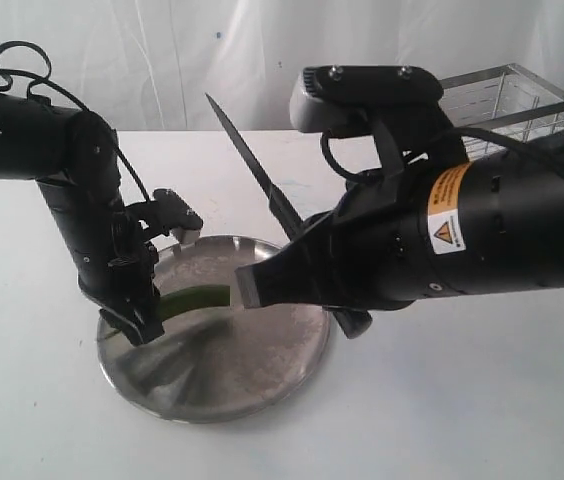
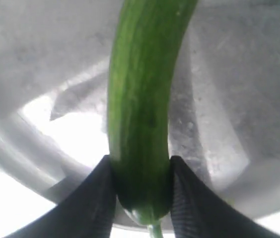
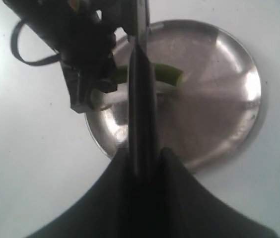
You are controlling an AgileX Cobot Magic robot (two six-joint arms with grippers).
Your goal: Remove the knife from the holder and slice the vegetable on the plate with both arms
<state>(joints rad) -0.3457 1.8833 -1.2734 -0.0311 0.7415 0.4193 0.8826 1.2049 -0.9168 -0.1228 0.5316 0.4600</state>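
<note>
The green vegetable (image 1: 197, 298) lies on the steel plate (image 1: 262, 385), its stem end pinched by my left gripper (image 1: 134, 322) at the plate's left rim. Up close, the vegetable (image 2: 140, 114) sits tight between both black fingers (image 2: 93, 203), with my left gripper (image 2: 141, 173) shut on it. My right gripper (image 1: 314, 262) holds the knife (image 1: 252, 165) by its black handle, the dark blade rising up and to the left above the plate. In the right wrist view the knife (image 3: 141, 99) runs out from my shut right gripper (image 3: 142, 158) over the vegetable (image 3: 167, 73) and plate (image 3: 219, 109).
The wire holder (image 1: 507, 105) stands at the back right, partly behind the right arm. The left arm (image 3: 75, 44) leans over the plate's rim close to the blade. White tabletop surrounds the plate, with a white curtain behind.
</note>
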